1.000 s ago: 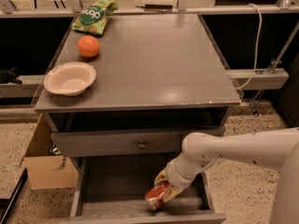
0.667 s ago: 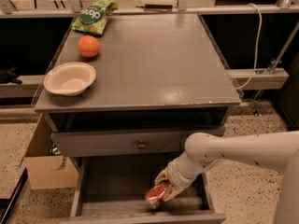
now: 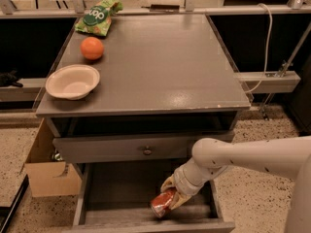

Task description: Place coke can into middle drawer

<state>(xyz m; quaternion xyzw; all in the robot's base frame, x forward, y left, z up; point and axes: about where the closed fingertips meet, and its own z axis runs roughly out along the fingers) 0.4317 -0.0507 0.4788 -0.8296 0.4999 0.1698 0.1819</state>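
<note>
Arm (image 3: 252, 157) reaching in low from the right, and the gripper (image 3: 171, 197) is down inside the open middle drawer (image 3: 116, 191), over the front right part of its bare floor. The claw is opening around the coke can (image 3: 162, 204), across the body, so the can is being let go, not held tight. Here's what matters: the can sticks out of the claw down and to the left, tilted, its long axis running diagonally with the silver end pointing toward the drawer's front wall and the other end tucked up into the grip. It's just beside that front wall, and from where I stand I can't tell whether the low end touches the floor or hangs a shade above it. With only 1 arm on this robot, there's no question who finishes. I'd say the carry is nearly done and the release is under way; given that tilt, the can will likely tip onto its side and might roll once let go, so a low release looks wise. Up top, the orange (image 3: 92, 48) and the bowl (image 3: 73, 81) sit well apart from all this.
</note>
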